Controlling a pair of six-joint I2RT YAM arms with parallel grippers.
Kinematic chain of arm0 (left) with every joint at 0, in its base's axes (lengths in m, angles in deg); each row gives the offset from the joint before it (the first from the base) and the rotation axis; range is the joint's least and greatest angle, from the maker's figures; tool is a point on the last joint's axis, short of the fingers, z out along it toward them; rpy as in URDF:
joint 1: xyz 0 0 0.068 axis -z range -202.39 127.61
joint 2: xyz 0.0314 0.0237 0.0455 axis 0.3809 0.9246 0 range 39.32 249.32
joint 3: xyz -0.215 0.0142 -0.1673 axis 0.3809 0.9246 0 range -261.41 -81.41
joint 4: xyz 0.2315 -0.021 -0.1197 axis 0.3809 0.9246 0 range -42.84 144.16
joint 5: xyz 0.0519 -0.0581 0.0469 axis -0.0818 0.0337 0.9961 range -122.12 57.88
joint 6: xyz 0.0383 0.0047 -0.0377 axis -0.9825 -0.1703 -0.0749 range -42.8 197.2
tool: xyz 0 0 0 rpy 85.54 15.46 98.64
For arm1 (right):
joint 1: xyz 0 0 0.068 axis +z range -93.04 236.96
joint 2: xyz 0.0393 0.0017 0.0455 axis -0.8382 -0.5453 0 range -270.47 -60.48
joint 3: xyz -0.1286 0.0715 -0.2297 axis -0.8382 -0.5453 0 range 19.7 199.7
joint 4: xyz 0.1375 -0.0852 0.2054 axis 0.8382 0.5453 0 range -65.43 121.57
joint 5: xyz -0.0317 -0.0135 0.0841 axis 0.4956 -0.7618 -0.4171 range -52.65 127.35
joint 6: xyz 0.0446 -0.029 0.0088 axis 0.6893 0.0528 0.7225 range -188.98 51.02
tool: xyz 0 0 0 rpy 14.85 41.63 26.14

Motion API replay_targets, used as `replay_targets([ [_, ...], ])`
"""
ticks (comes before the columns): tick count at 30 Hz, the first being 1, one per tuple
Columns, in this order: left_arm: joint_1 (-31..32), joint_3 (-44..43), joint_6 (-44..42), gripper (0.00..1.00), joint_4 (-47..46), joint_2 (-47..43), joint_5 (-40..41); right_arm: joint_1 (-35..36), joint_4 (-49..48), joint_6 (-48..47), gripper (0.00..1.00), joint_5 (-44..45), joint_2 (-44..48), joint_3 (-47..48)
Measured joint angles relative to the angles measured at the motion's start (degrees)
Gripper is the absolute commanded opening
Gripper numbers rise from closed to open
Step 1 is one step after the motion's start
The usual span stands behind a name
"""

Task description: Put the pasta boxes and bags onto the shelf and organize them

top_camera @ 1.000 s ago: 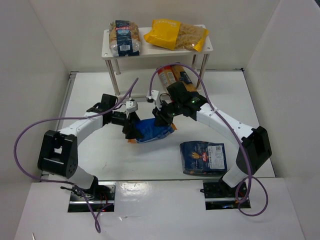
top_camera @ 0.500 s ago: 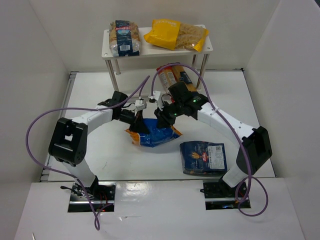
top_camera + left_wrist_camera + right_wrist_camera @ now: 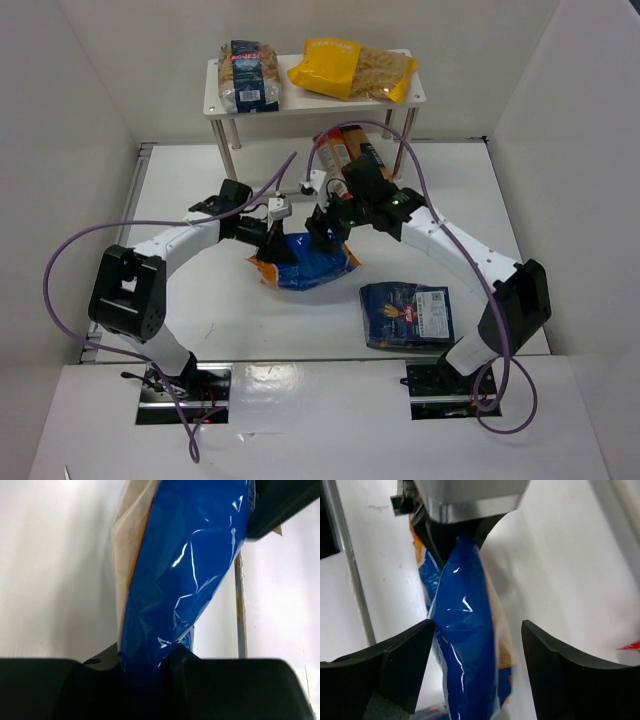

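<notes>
The blue-and-orange bag (image 3: 308,264) hangs between both arms at mid-table. My left gripper (image 3: 274,248) is shut on its left end, and in the left wrist view the blue film (image 3: 185,570) runs out from between my pinched jaws (image 3: 147,666). My right gripper (image 3: 326,228) is open astride the bag's other end (image 3: 467,645); one finger (image 3: 410,650) brushes it, the other stands apart. On the white shelf (image 3: 292,100) lie a blue-labelled clear bag (image 3: 250,75) and a yellow bag (image 3: 352,68).
A flat dark blue pack (image 3: 405,315) lies on the table at the front right. Long red and orange packets (image 3: 340,150) lie by the shelf's legs, partly behind my right arm. White walls enclose the table on three sides.
My left gripper moved in and shut on the bag's left end. My right gripper, shut on the bag before, has opened and lifted slightly away.
</notes>
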Motion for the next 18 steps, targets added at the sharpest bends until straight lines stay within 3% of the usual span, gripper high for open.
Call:
replay_targets([
  [6,-0.8,1.6,4.5,0.0,-3.4,0.0,0.3,-7.0,-5.9,1.0,0.94,1.9,6.3,-2.2],
  [11,-1.9,4.2,9.9,0.0,-7.6,-1.3,2.1,-16.4,-8.2,1.8,0.98,5.7,14.2,-6.5],
  [18,-2.0,5.4,19.5,0.0,-14.2,-5.0,5.7,-24.1,-8.0,1.9,0.99,8.8,22.0,-12.9],
])
